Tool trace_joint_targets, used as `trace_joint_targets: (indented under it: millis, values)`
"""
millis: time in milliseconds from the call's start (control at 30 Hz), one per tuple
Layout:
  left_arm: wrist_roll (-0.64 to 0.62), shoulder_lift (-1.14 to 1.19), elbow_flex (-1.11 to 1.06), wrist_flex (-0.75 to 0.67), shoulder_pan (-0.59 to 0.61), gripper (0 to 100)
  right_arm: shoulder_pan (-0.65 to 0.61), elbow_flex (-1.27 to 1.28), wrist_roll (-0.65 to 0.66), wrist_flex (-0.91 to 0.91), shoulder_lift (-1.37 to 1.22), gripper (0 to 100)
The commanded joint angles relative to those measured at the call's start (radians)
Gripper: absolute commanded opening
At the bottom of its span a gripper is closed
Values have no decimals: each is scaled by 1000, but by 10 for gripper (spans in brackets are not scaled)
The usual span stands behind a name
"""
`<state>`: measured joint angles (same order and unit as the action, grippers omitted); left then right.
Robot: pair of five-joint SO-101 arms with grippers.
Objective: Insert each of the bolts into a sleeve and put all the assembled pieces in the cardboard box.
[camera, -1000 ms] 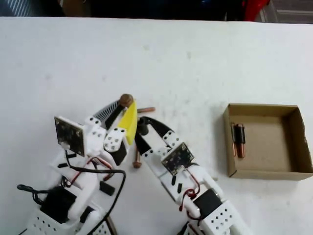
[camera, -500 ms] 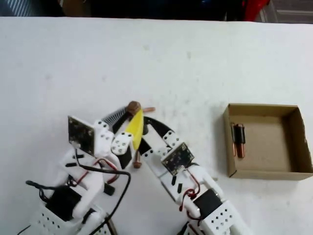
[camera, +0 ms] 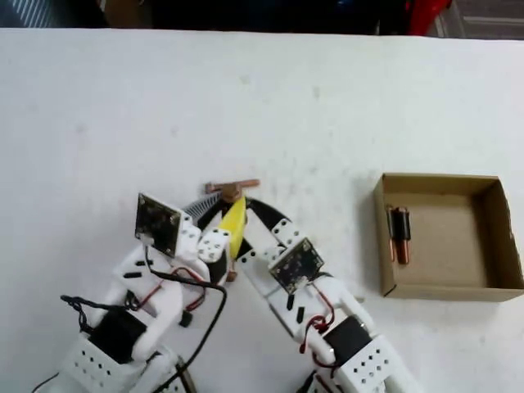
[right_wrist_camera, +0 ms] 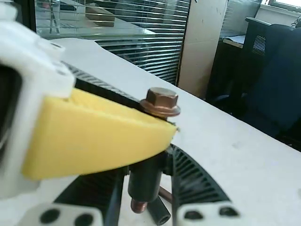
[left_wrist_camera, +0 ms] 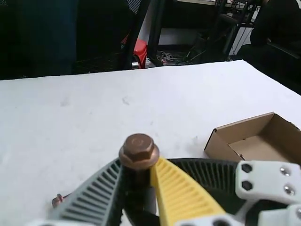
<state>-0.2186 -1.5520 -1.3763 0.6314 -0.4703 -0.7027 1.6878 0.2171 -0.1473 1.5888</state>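
Observation:
My left gripper [left_wrist_camera: 138, 165] is shut on a copper hex-head bolt [left_wrist_camera: 138, 150], held upright between its grey and yellow fingers. The bolt's shank runs down through a black sleeve [right_wrist_camera: 146, 173], and its copper tip shows below the sleeve. My right gripper [right_wrist_camera: 146, 190] is shut on that sleeve with its black fingers. In the high view both grippers meet at the bolt [camera: 232, 195], left of the cardboard box [camera: 491, 237]. Two assembled bolts and sleeves lie inside the box near its left wall.
A loose bolt [camera: 246, 185] lies flat on the table just beyond the grippers. Another bolt [camera: 232, 276] shows between the two arms. A second black sleeve [right_wrist_camera: 159, 213] lies on the table under the right gripper. The box [left_wrist_camera: 225, 136] stands open-topped.
My left arm has swung right with the bolt, bringing it over and into the sleeve held by the right gripper. The right arm has stayed in place.

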Motion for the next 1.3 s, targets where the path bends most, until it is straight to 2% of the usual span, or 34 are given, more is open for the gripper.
trace_joint_targets:
  millis: [0, 100, 200, 400, 633, 767, 1033, 1267]
  values:
    - [-8, -12, 8, -9, -12, 81, 5, 6, 12, 1, 18, 17]
    - [-12, -12, 6, -3, -12, 184, 5, 6, 12, -1, 18, 17]
    - [-8, -12, 6, -2, -12, 226, 5, 8, 14, -1, 18, 17]
    - [-6, -12, 6, -3, -5, 229, 5, 8, 14, -1, 18, 17]
    - [-3, -12, 6, -9, 71, 229, 5, 8, 15, -1, 18, 17]
    - [52, -12, 6, -9, 73, 229, 5, 8, 15, -1, 18, 17]
    - [57, -12, 14, -9, 79, 229, 5, 8, 15, -1, 18, 17]
    - [57, -12, 68, -64, 189, 226, 7, 8, 15, -2, 18, 17]
